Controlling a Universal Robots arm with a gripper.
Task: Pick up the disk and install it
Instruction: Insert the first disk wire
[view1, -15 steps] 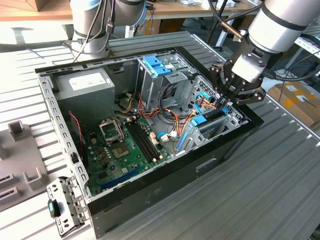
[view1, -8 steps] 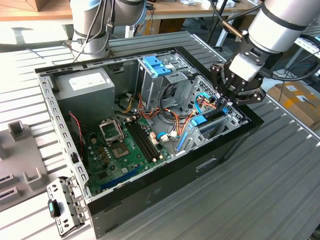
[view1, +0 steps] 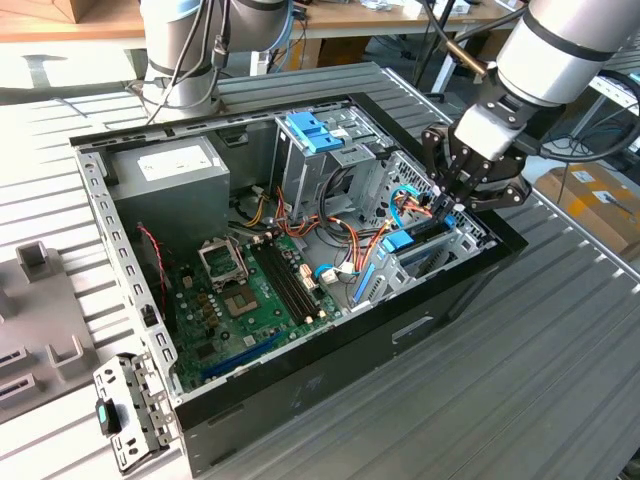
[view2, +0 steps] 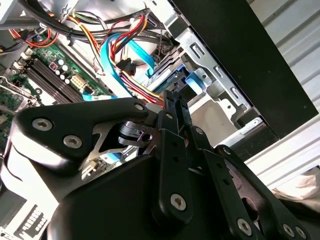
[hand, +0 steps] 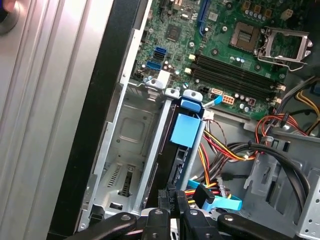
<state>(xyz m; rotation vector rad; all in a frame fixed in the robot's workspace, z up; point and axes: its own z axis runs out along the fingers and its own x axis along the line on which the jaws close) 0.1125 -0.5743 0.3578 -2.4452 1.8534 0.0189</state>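
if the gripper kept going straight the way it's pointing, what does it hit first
Most likely the disk, standing on edge in its metal drive bay. The gripper points down at the disk's near end, already at it, with blue and orange cables beside. Whether they touch is unclear.

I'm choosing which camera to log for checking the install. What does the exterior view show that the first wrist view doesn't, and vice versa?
Exterior view: the whole open computer case, the grey power supply box, the light-blue bracket on the drive cage, and the arm reaching in. First wrist view: a close look along the disk standing on edge, its blue rail, and the vacant slot beside it. Both: the green motherboard and the gripper at the disk's end.
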